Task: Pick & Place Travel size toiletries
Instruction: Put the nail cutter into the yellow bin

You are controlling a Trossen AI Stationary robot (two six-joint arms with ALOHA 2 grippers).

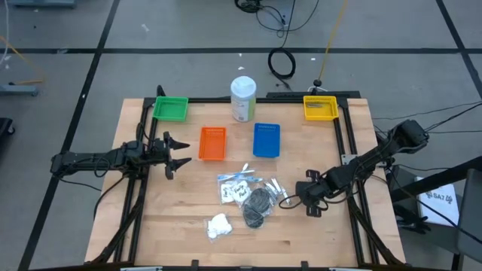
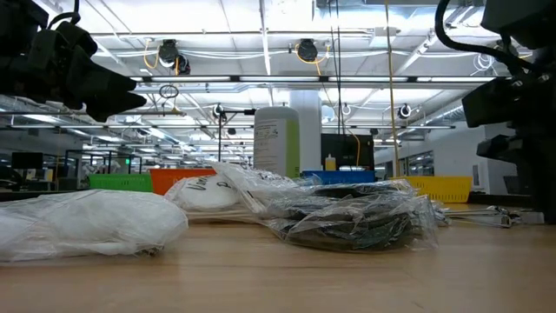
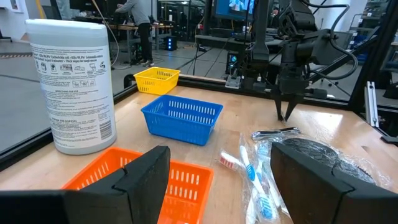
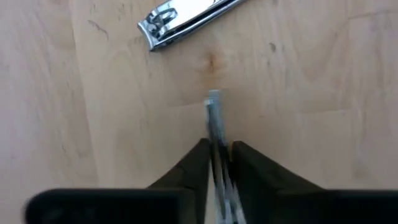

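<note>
The toiletries lie mid-table: clear sachets (image 1: 239, 184), dark grey puffs in plastic (image 1: 257, 205) and a white fluffy wad (image 1: 219, 226). Right of the pile, my right gripper (image 1: 307, 197) points down at the table, shut on a slim silvery stick (image 4: 214, 121). A second silvery piece, a nail clipper (image 4: 186, 18), lies flat on the wood just beyond it. My left gripper (image 1: 177, 153) hovers open at the table's left, next to the orange tray (image 1: 212, 143), touching nothing. My right gripper pinches the slim silvery stick between its two fingertips (image 4: 199, 158), coming from above and pointing down. The stick lies along the fingers, edge-on, and its free end (image 4: 213, 96) sticks out past them toward the wood. Whether that end touches the table, I cannot tell.
A tall white bottle with green label (image 1: 242, 98) stands at the far middle. Green (image 1: 170, 108), blue (image 1: 266, 140) and yellow (image 1: 320, 107) trays sit along the far half. Bare wood shows along the near edge and the right side.
</note>
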